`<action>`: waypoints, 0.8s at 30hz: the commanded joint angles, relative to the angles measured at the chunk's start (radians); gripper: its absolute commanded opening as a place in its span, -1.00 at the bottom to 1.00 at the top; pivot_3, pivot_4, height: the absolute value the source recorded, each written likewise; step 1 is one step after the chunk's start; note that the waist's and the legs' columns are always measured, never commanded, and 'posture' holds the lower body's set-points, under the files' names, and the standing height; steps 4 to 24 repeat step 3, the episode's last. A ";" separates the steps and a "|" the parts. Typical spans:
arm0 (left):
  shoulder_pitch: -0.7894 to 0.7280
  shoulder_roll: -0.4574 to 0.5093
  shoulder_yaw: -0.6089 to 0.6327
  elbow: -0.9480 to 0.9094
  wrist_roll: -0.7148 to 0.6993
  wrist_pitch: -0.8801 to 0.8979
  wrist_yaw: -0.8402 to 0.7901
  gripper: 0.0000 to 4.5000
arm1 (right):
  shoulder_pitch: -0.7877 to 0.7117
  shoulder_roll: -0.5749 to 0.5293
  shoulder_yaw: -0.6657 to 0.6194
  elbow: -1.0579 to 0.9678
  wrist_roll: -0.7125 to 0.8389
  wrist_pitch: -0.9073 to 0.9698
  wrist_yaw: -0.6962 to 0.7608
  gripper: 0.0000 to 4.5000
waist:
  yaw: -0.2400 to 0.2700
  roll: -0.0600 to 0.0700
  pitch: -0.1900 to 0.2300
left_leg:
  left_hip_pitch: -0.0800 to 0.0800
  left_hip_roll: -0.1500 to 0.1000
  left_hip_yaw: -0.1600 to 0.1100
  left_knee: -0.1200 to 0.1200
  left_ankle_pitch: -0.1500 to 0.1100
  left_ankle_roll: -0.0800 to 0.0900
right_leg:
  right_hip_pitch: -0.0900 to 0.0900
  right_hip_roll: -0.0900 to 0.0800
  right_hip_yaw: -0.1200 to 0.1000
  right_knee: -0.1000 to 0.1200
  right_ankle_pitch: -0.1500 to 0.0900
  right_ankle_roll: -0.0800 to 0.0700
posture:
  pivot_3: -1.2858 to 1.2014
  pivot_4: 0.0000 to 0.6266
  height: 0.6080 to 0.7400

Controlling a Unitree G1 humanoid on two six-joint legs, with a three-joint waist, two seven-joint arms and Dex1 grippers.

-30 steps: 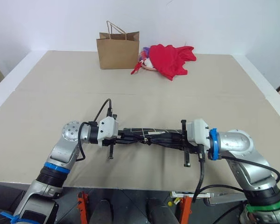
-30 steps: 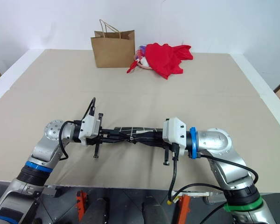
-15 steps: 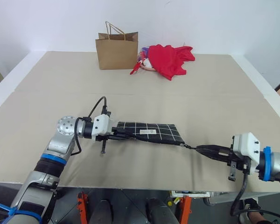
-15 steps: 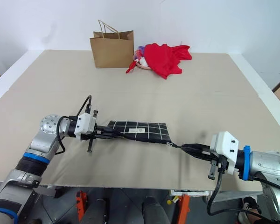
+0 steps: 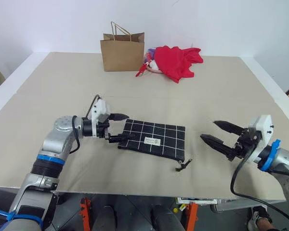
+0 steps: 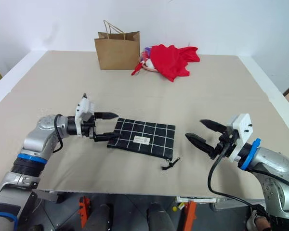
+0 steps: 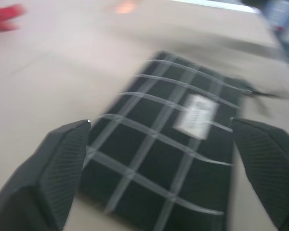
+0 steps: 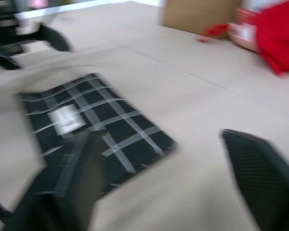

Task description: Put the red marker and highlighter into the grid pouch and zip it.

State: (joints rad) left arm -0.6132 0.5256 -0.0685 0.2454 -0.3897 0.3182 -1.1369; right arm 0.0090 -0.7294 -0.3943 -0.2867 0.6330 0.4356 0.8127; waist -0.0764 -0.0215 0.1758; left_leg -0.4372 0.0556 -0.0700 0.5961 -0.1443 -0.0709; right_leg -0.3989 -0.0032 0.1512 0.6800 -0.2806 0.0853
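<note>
Two things stand far back on the table, in the upper middle of the head view: a brown paper bag and, just to the right of it, a heap of red cloth with a small colourful item at its left edge. Both are well apart from the grippers, and nothing lies between the grippers and the pouch.

The grid pouch lies flat in the middle of the frame, its white label facing up and its black pull cord trailing off the lower right corner.

The left gripper has its fingers wide apart at the left end of the pouch; whether the lower finger touches the edge I cannot tell. It holds nothing. The right gripper, at the right of the frame, is also spread wide and empty, clearly apart from the pouch.
</note>
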 commanded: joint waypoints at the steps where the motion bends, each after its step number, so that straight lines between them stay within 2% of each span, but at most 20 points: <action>1: 0.029 0.011 0.043 -0.029 0.052 0.013 0.131 1.00 | 0.034 0.013 -0.045 0.020 -0.046 -0.054 -0.030 0.98 | 0.002 0.000 0.000 | 0.000 0.000 0.000 0.000 0.000 0.000 | 0.000 0.000 0.000 0.000 0.000 0.000 | 0.03 -0.52 1.00; 3: 0.053 0.000 0.064 -0.028 0.074 0.004 0.203 1.00 | 0.050 0.031 -0.056 0.021 -0.058 -0.070 -0.057 0.98 | 0.001 0.000 0.000 | 0.000 0.000 0.000 -0.001 0.000 0.000 | 0.000 0.000 0.000 0.000 0.000 0.000 | 0.03 -0.52 1.00; 24: 0.053 0.000 0.064 -0.028 0.074 0.004 0.203 1.00 | 0.050 0.031 -0.056 0.021 -0.058 -0.070 -0.057 0.98 | 0.001 0.000 0.000 | 0.000 0.000 0.000 -0.001 0.000 0.000 | 0.000 0.000 0.000 0.000 0.000 0.000 | 0.03 -0.52 1.00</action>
